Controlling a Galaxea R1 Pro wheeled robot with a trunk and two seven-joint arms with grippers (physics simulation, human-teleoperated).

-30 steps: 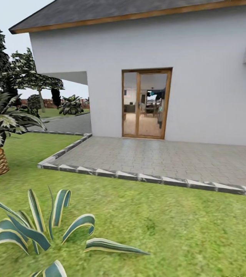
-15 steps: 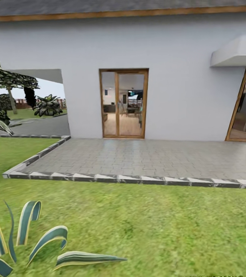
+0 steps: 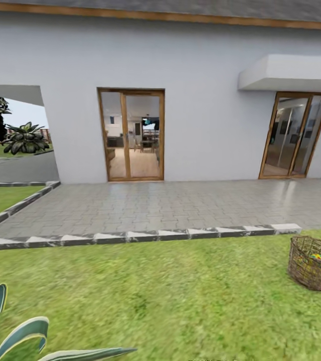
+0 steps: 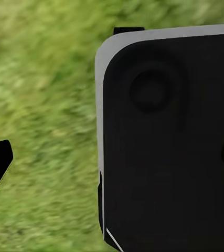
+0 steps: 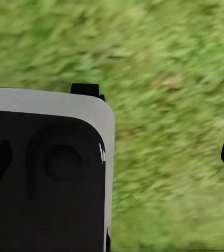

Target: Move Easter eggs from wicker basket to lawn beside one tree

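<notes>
I see the basket (image 3: 313, 262) on the lawn (image 3: 180, 296) by the house (image 3: 195, 100); both claws are open and empty.

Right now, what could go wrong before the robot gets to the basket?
The basket sits at the head view's far right edge, partly cut off, so the robot may turn past it and lose it. Only a speck of colour shows inside; the eggs can't be counted yet. The striped plant is close on the left and could be brushed.

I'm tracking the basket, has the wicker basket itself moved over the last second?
Cannot tell. The wicker basket has entered the head view, but the glass door slid left too: the camera turned right.
</notes>
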